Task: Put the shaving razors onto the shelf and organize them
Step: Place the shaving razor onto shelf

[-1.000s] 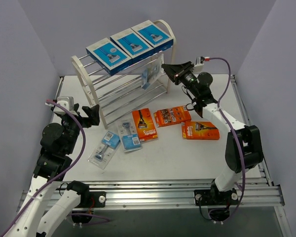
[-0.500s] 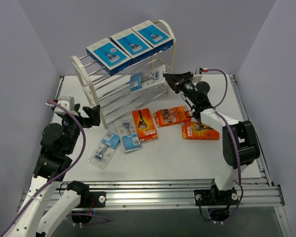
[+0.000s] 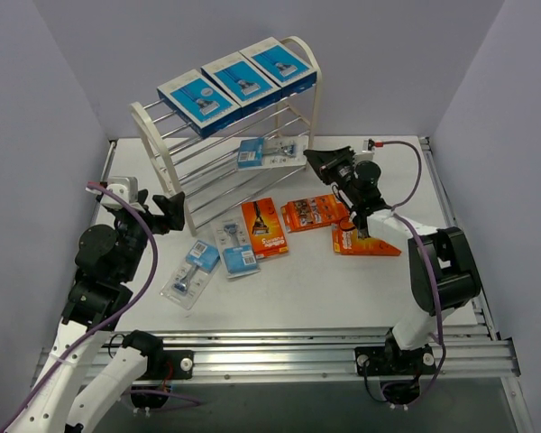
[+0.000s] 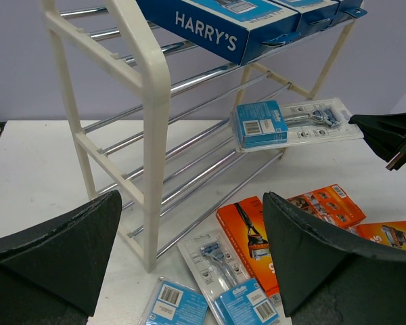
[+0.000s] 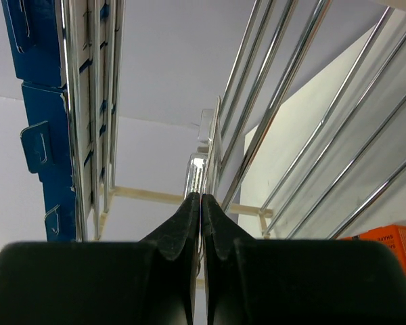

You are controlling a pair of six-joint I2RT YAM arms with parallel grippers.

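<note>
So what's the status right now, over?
Left hand open, idle. Right hand shut on blister pack, pack lying on shelf rods. Nothing blocking.

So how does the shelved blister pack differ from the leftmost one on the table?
The shelved blister pack rests on middle-tier rods; the leftmost table pack lies on the table. The shelved pack's end sits in the shut right gripper; the table pack is untouched. Both are clear with blue cards.

White table (image 3: 325, 289) enclosed on three sides by plain pale lilac walls (image 3: 406, 54); aluminium rail (image 3: 279, 358) along near edge; lighting even.
</note>
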